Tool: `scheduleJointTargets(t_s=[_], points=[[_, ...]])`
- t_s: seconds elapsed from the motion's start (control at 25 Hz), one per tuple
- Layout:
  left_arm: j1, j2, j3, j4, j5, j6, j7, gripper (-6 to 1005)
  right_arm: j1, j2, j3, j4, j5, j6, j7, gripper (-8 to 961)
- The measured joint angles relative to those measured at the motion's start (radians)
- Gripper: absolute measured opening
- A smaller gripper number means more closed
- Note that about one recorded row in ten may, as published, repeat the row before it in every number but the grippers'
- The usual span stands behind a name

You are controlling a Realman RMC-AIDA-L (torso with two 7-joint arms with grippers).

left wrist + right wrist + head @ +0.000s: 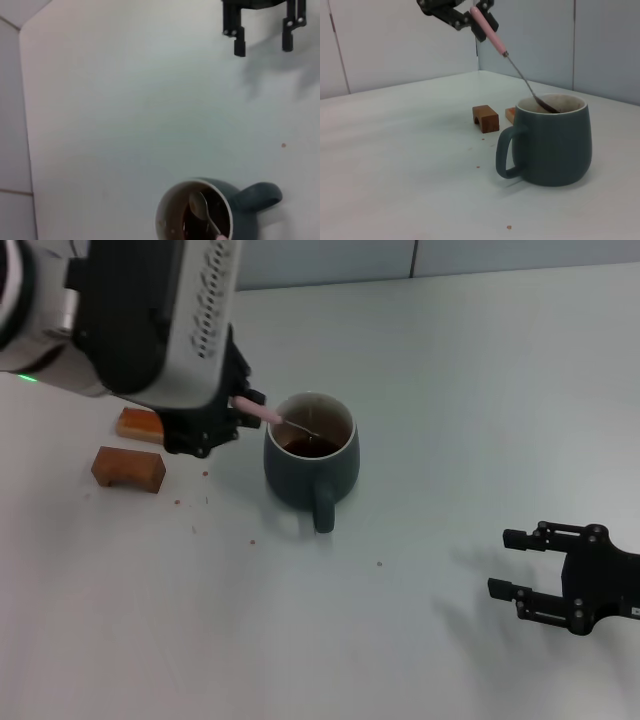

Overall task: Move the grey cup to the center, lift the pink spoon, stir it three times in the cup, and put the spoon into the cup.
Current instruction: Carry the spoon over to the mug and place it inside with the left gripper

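The grey cup stands mid-table, its handle toward the front edge and brown liquid inside. The pink spoon slants down from the left, and its silver bowl dips inside the cup's rim. My left gripper hangs just left of the cup, shut on the spoon's pink handle. From the right wrist view, the left gripper holds the spoon above the cup. My right gripper sits low at the front right, open and holding nothing, well apart from the cup.
Two brown blocks lie left of the cup, partly under the left arm. Small crumbs dot the white table near them. A wall runs along the table's far edge.
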Motion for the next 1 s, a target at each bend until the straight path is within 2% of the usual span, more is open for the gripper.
scheduleJointTargets(t_s=[0.32, 1.0], points=[[-0.036, -0.005, 0.103, -0.053, 0.097, -0.076, -0.005, 161, 0.002, 0.000, 0.000, 0.004, 0.000, 0.000, 0.000, 624], [-0.066, -0.005, 0.114, -0.094, 0.145, -0.085, -0.012, 169, 0.004, 0.002, 0.000, 0.003, 0.000, 0.000, 0.000, 624]])
